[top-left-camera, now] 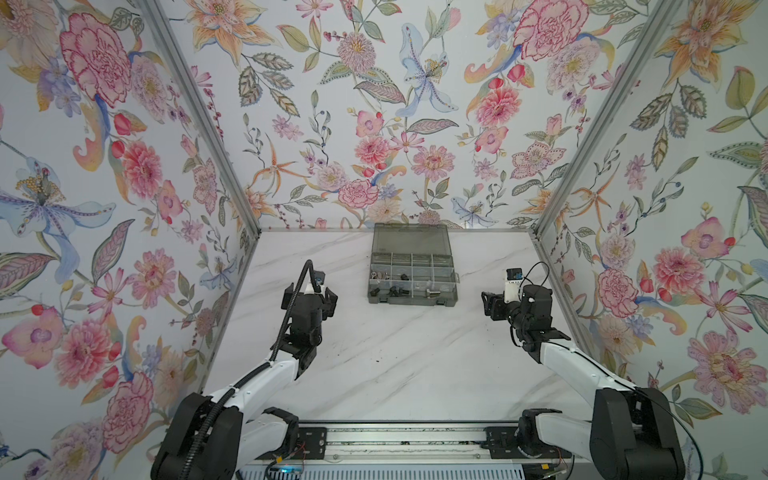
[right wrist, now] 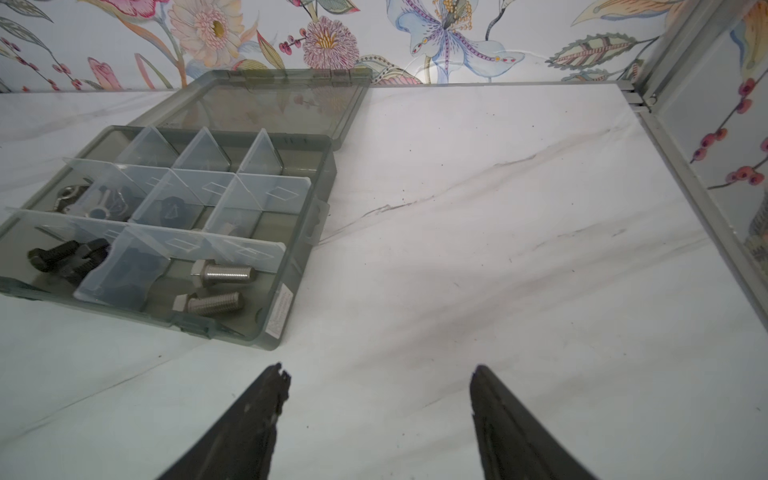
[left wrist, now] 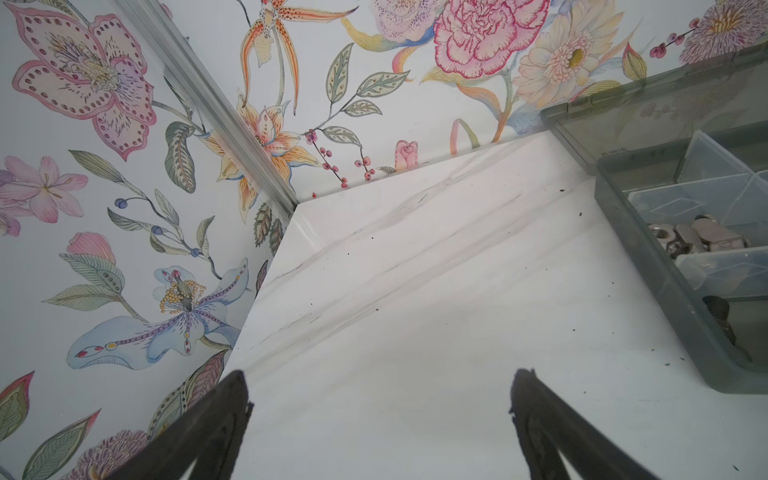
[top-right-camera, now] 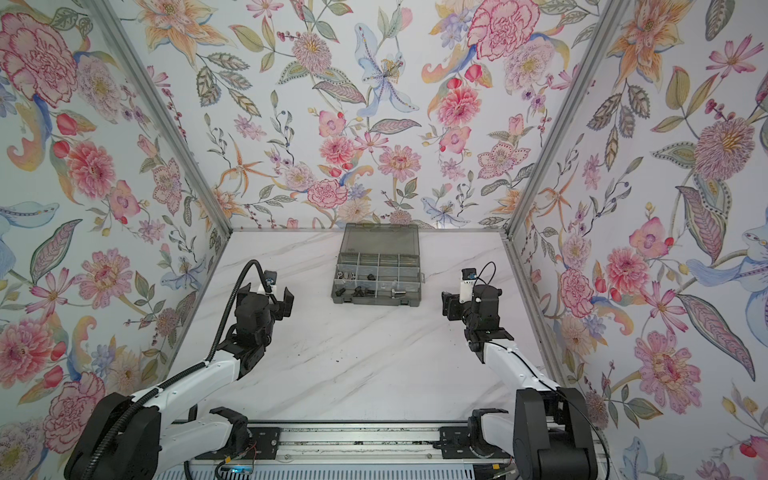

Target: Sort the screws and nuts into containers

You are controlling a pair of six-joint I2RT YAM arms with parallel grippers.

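Blk nuts, prob., behind dividers

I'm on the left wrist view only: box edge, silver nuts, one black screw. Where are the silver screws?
Observer: Two silver screws lie in the box's near row, toward its right end.
Operator: Right tool carrying anything?
Observer: No. The right tool is open and empty, over the table right of the box.
Operator: More black screws?
Observer: Yes, several black screws share the near left cell.
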